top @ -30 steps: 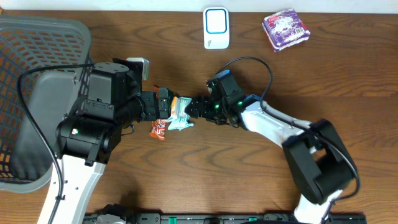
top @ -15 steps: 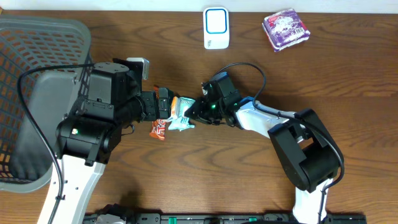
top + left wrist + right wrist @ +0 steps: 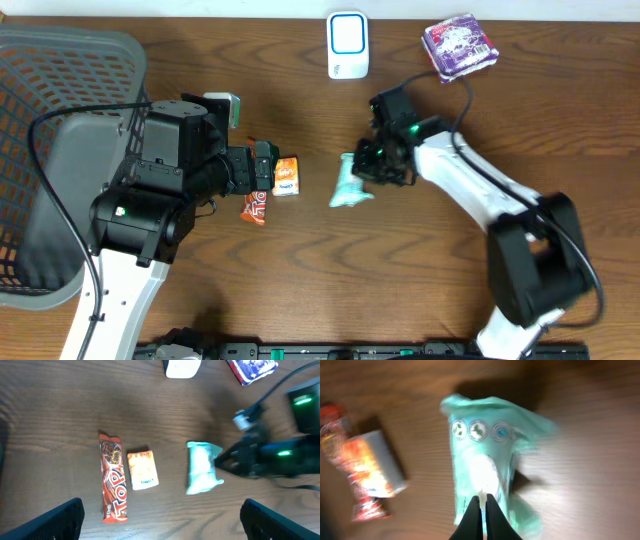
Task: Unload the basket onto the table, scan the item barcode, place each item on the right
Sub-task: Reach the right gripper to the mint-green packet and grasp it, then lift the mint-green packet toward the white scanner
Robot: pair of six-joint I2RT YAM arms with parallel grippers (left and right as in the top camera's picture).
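Observation:
My right gripper (image 3: pixel 368 172) is shut on a mint-green packet (image 3: pixel 350 184), pinching its edge between the thin black fingers (image 3: pixel 475 515). The packet (image 3: pixel 487 455) fills the right wrist view, blurred, with three round marks near its top; no barcode shows on it. It also shows in the left wrist view as the green packet (image 3: pixel 202 468) with the right arm's fingers at its right edge. The white scanner (image 3: pixel 347 45) stands at the table's far edge. My left gripper (image 3: pixel 162 521) is open, over the wood near a red bar (image 3: pixel 112 480) and an orange packet (image 3: pixel 142 470).
A purple packet (image 3: pixel 459 44) lies at the back right. A grey basket (image 3: pixel 100 42) fills the left side. The red bar (image 3: pixel 255 208) and orange packet (image 3: pixel 286 176) lie just off the left gripper's fingers (image 3: pixel 262 168).
My right gripper closed on the green packet beside the orange one and has carried it to the right, away from the left gripper. The left arm has not moved.

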